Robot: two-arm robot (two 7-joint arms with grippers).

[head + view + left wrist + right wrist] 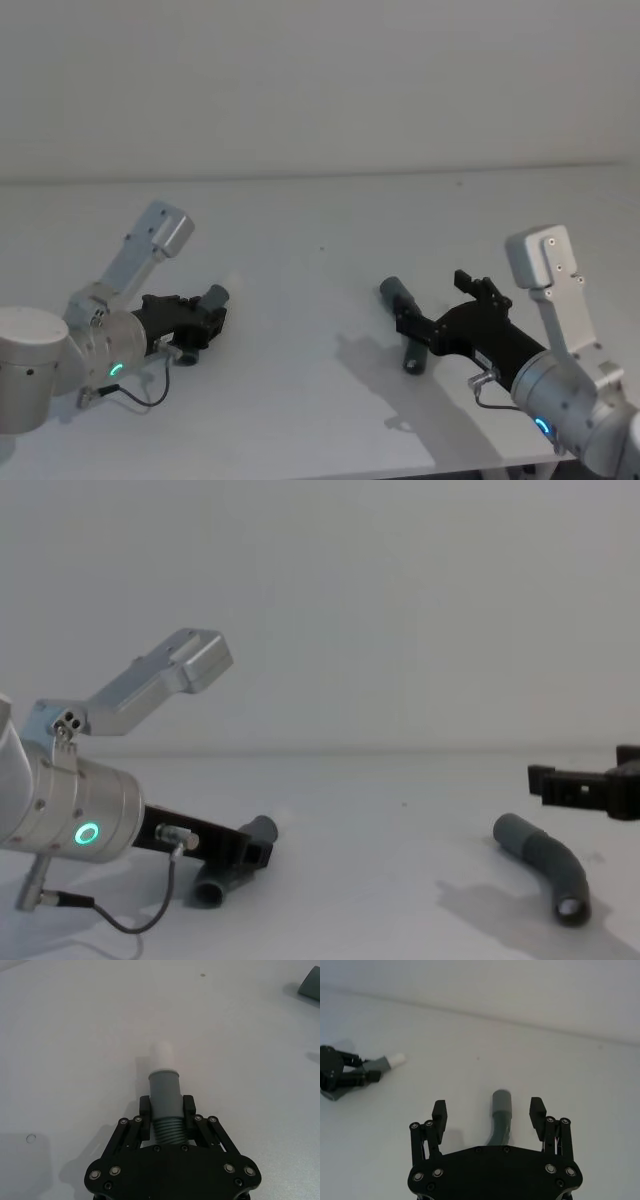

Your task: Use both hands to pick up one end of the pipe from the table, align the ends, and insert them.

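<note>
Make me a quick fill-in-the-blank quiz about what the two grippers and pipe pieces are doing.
The left gripper is shut on the pipe piece with the ____ tip.
The right gripper is ____, not shut, above the other piece.
That other piece lies on the ____.
Missing: white; open; table.

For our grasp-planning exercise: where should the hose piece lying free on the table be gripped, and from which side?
Likely the straight stretch just behind the cuff, from above: the hose piece lies flat on the table, the open right gripper hovers astride that spot, and a grip there leaves the cuff free for mating.
</note>
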